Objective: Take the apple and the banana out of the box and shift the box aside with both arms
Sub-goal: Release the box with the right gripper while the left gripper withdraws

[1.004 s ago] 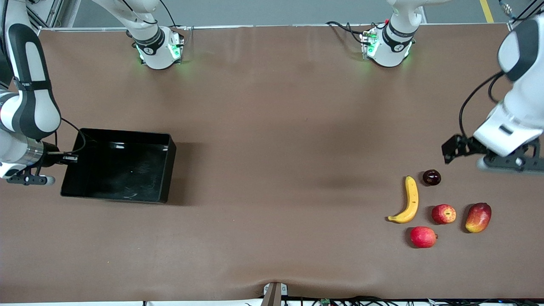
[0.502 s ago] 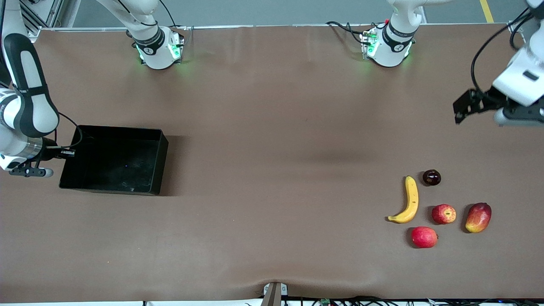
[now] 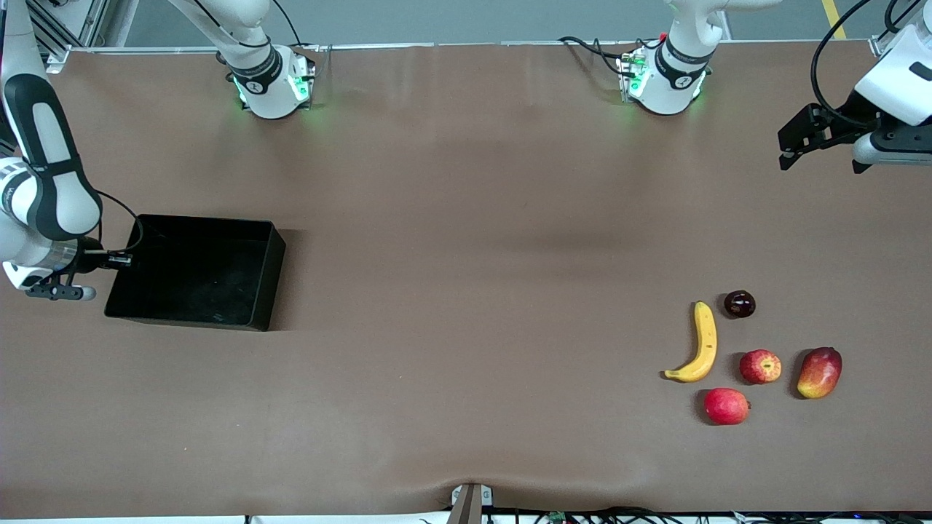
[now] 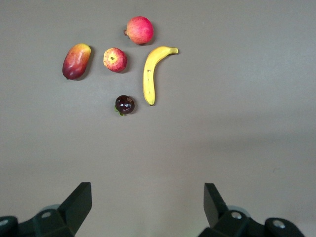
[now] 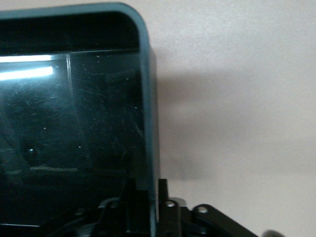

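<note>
Banana [image 3: 700,343], streaked apple [image 3: 760,366], black box [image 3: 195,272]

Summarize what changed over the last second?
The left tool, open, rose and pulled away from the fruit toward its own end of the table. The right tool lowered the shallow glossy black plastic bin onto the table, still straddling its wall. The curved yellow banana and the other fruit stayed put.

The banana [image 3: 700,345] is showing plain yellow; beside it, the apple [image 3: 760,366] is wearing red with yellowish streaks. The box [image 3: 191,272] is gleaming glossy black on the brown table [image 3: 466,218].
</note>
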Available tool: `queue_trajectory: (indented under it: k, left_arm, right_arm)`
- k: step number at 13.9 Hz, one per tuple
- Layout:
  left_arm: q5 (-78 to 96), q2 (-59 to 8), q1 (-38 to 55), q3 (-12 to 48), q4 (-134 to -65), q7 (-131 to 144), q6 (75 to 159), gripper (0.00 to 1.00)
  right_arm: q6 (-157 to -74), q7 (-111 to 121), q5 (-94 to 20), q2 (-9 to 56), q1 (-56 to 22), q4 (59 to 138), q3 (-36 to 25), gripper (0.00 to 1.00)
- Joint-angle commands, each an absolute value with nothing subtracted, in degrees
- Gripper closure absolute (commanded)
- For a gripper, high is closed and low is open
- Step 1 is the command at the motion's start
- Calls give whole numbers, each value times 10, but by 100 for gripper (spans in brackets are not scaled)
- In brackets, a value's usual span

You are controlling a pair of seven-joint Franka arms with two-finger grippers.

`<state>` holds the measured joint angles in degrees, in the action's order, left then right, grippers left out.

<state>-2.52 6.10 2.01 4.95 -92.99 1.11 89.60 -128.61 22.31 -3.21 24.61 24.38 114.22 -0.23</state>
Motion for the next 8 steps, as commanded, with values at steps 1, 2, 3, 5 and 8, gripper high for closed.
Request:
queue_trajectory:
  k: [1, 2, 3, 5, 8]
  left_arm:
    - [-13, 71, -1, 67, -945, 14, 904, 0]
    - [-13, 69, -4, 67, -945, 14, 904, 0]
    - [-13, 69, -10, 72, -944, 17, 905, 0]
    - [-13, 69, -13, 77, -944, 23, 904, 0]
    - [-11, 70, -13, 78, -943, 23, 904, 0]
  right_arm:
    - [-1218, 254, -44, 232, 243, 1102, 8, 0]
    - [-1162, 254, -47, 233, 244, 1058, 10, 0]
    - [-1118, 254, -47, 235, 237, 1013, 13, 0]
    - [-1043, 253, -47, 252, 205, 917, 14, 0]
    - [-1004, 253, -44, 265, 193, 829, 15, 0]
